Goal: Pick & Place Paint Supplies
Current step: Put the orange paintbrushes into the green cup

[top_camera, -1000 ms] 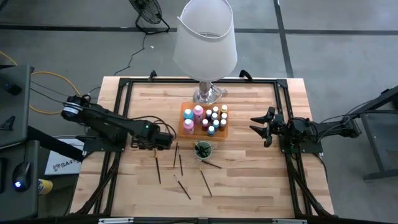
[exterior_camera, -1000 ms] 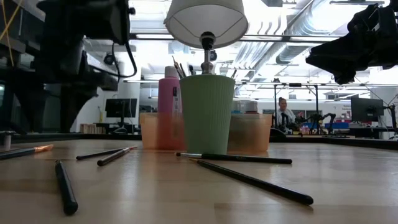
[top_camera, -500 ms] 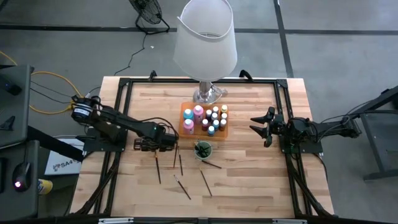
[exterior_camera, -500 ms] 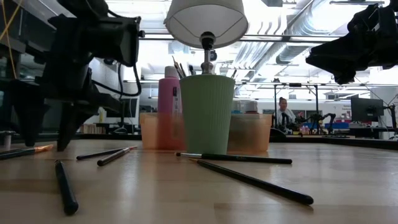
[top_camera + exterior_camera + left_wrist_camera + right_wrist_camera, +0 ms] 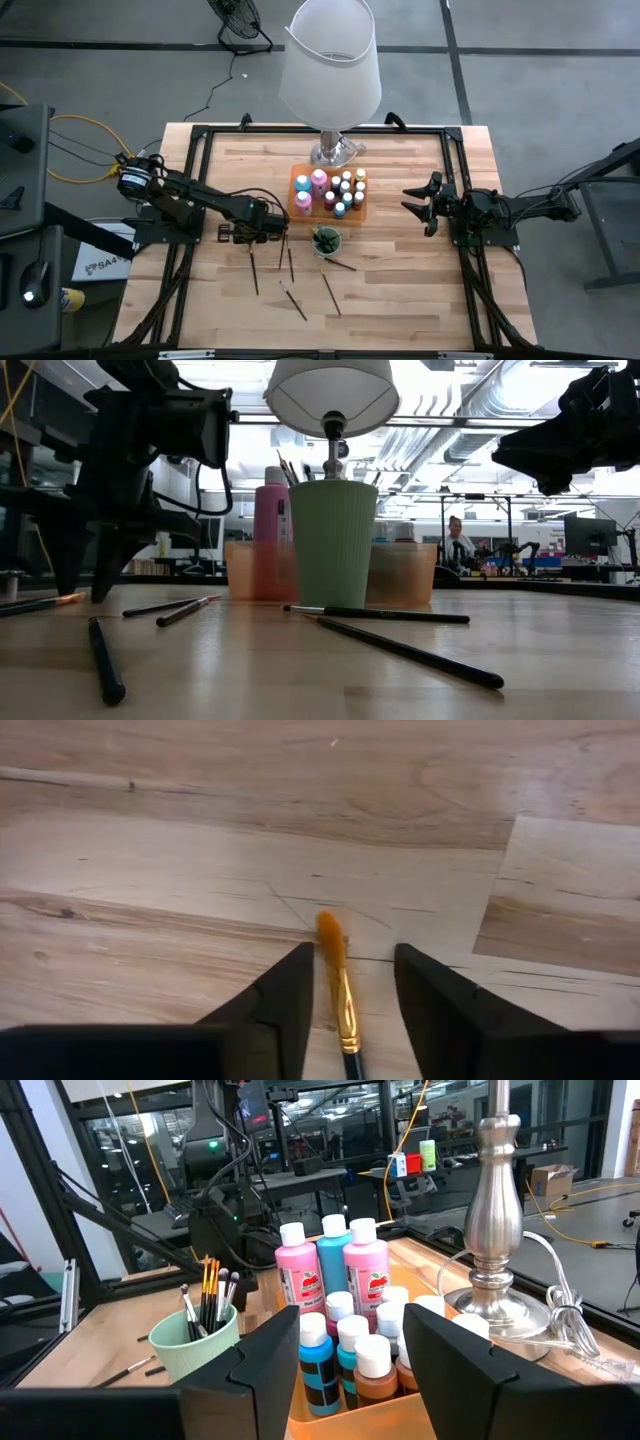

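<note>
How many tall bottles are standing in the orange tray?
3, together at one end of the orange tray: one pink bottle, a teal bottle beside it, then another pink bottle. The small bottles could hide more.

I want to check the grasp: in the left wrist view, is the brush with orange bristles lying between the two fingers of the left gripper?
Yes, the orange-tipped brush lies on the table between the fingers of the left gripper, which are apart.

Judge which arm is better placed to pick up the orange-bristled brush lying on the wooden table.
Left. The left gripper is down at the tabletop with the orange-bristled, dark-handled brush between its open fingers. The right gripper waits raised on the far side of the orange bottle tray.
</note>
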Controlling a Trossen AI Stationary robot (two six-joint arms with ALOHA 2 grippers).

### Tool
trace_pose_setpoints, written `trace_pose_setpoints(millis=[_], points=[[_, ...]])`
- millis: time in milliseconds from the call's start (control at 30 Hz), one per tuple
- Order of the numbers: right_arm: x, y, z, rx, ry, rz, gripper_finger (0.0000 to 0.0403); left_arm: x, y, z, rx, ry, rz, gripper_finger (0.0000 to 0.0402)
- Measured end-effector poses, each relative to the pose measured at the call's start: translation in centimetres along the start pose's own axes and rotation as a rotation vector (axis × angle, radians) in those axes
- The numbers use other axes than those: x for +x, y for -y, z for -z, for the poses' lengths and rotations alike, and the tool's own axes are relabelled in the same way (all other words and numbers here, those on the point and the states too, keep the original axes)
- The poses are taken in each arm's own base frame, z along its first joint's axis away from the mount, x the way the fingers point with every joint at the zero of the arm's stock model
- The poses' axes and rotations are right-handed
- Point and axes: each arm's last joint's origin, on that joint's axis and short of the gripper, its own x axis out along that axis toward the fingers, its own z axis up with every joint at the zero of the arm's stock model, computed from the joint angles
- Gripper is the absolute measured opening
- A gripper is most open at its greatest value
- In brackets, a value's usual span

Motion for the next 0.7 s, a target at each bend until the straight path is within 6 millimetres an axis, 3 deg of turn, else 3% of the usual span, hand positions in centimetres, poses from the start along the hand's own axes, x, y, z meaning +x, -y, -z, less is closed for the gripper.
trace_pose_setpoints(millis=[700], points=[[0.00,0.00,0.00,0.000,-0.001,0.000,0.0174,0.07,-0.09,0.01,0.024,-0.009,-0.009,0.0017]])
